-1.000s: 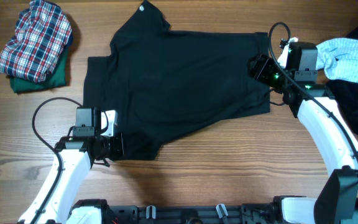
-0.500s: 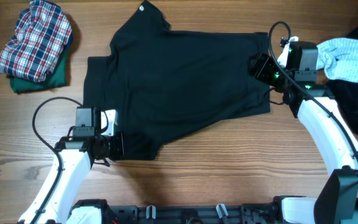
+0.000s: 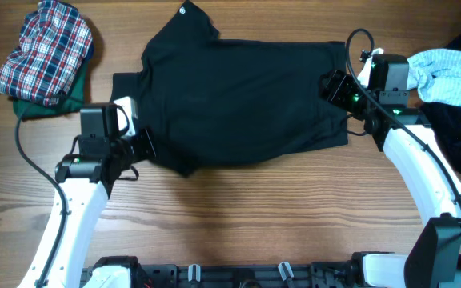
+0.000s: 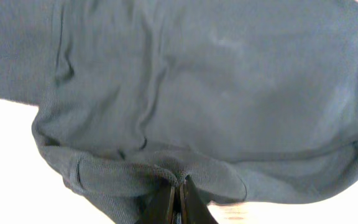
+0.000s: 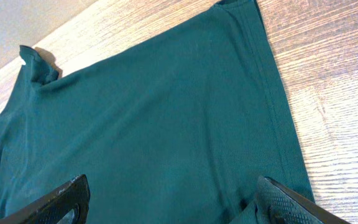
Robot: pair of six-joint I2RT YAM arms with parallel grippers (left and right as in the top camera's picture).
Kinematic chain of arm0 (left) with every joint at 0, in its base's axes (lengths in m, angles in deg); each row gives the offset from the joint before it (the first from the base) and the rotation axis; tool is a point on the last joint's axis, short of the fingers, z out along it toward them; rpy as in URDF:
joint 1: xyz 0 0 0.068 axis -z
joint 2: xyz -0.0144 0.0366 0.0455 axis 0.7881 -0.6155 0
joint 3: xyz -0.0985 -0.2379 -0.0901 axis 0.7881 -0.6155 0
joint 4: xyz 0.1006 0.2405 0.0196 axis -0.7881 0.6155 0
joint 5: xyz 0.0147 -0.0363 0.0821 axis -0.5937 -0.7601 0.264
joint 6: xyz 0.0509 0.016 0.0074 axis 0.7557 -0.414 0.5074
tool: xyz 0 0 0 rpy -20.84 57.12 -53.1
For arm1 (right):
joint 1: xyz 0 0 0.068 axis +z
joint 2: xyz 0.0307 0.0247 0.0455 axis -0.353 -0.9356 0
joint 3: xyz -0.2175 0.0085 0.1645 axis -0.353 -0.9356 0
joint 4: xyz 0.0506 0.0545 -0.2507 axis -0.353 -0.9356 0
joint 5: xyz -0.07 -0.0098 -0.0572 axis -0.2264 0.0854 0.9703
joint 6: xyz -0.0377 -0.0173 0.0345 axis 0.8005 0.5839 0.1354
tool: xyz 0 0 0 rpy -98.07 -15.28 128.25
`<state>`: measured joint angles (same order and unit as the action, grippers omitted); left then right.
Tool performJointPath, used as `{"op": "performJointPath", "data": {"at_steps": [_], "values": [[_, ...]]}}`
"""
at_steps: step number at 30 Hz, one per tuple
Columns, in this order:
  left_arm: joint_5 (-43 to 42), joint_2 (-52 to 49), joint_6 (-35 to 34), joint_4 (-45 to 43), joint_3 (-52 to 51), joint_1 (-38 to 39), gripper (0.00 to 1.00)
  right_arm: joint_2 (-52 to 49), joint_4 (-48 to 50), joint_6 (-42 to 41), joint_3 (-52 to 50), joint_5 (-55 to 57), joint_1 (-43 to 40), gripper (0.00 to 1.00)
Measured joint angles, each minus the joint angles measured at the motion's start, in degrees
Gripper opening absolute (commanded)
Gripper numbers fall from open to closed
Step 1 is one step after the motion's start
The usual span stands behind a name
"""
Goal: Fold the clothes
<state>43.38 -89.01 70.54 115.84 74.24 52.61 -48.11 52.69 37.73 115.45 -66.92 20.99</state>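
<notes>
While the left gripper (image 4: pixel 179 190) is clenched on a bunched fold of the black shirt (image 3: pixel 238 96), the right gripper (image 5: pixel 169 190) hangs over its hem, jaws spread wide, grasping nothing.

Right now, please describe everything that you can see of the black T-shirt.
The black T-shirt looks like soft knit fabric. It lies spread out and slightly wrinkled on the wooden table. A small white print shows at its far tip. Its near-left corner is bunched and pinched in the shut left gripper. The open right gripper is at its right edge; contact there is unclear.
</notes>
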Motion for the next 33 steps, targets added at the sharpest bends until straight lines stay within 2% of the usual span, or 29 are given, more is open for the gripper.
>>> {"op": "performJointPath", "data": {"at_steps": [7,20,25,33], "values": [[4.1,-1.5,-0.4,-2.7,0.2,0.0,0.04,0.0,-1.2,0.0,0.0,0.0,0.0,0.86],[6.5,-12.5,-0.9,-15.5,0.2,0.0,0.04,0.0,-3.6,0.0,0.0,0.0,0.0,0.86],[8.2,-16.7,-1.6,-17.7,0.2,-0.1,0.04,0.0,-3.7,0.0,0.0,0.0,0.0,0.85],[9.1,-21.0,-3.9,-22.2,0.2,-3.7,0.04,0.0,-4.7,0.0,0.0,0.0,0.0,0.86]]}}
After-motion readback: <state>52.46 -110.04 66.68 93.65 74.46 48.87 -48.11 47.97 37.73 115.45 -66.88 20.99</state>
